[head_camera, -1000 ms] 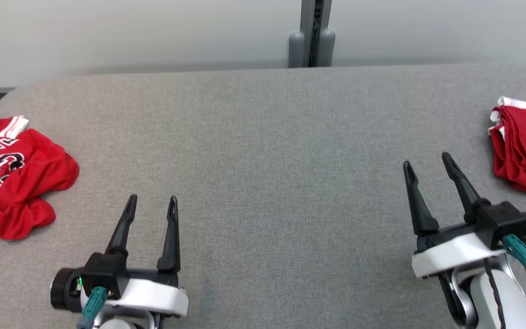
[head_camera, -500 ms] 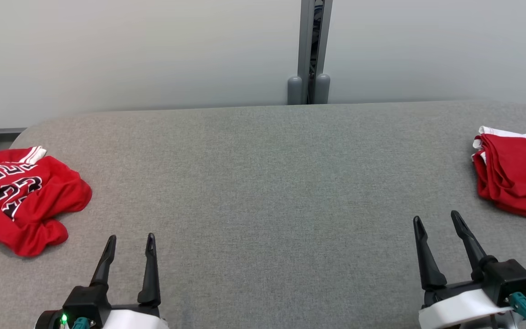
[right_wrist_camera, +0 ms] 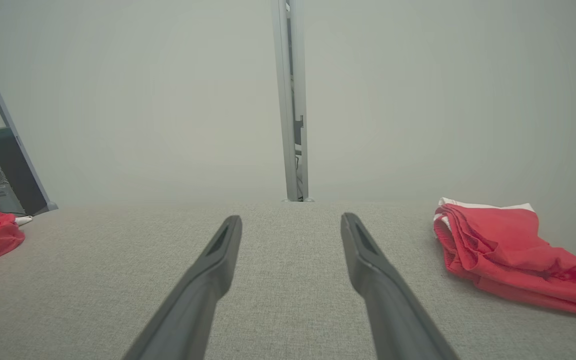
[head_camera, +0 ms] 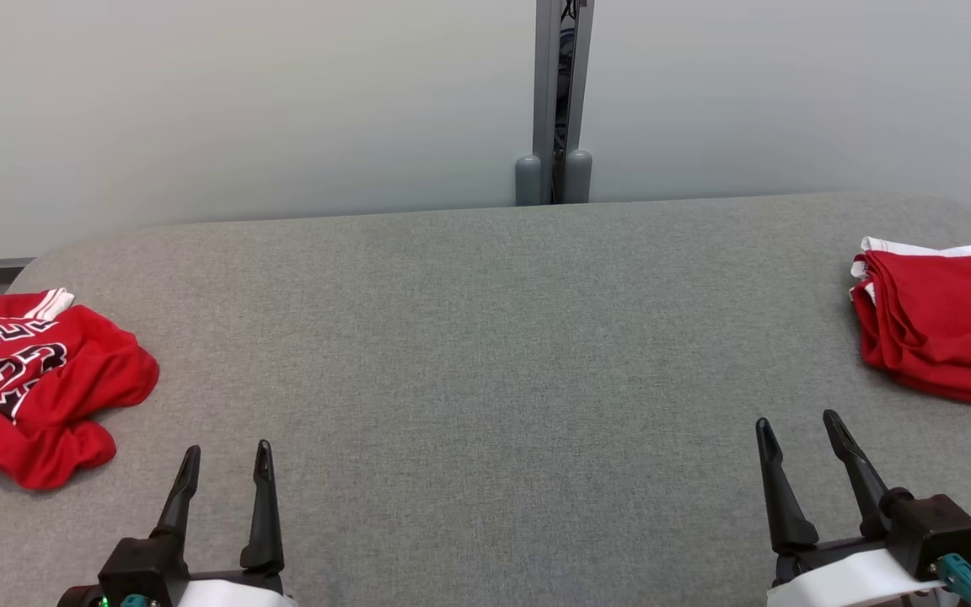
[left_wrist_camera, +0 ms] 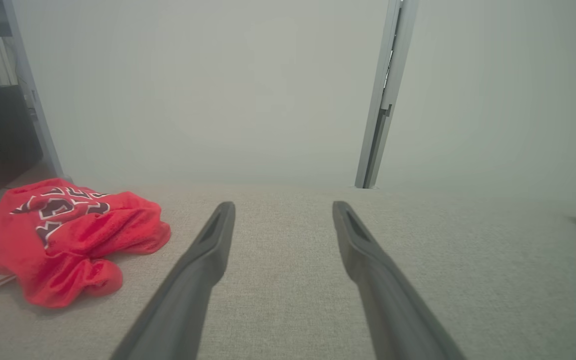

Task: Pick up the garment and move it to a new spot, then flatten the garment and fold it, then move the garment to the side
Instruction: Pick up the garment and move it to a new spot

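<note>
A grey fabric table (head_camera: 485,337). A crumpled red jersey (head_camera: 26,384) with black-and-white lettering lies at the frame's left edge. A folded red garment (head_camera: 932,324) lies at the right edge. The left gripper (head_camera: 227,448), lower left, and the right gripper (head_camera: 796,420), lower right, have their fingers spread, holding nothing.

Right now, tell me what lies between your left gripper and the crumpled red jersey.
Bare grey table, nothing else, separates the open left gripper from the crumpled red jersey; the head view and left wrist view both show it.
</note>
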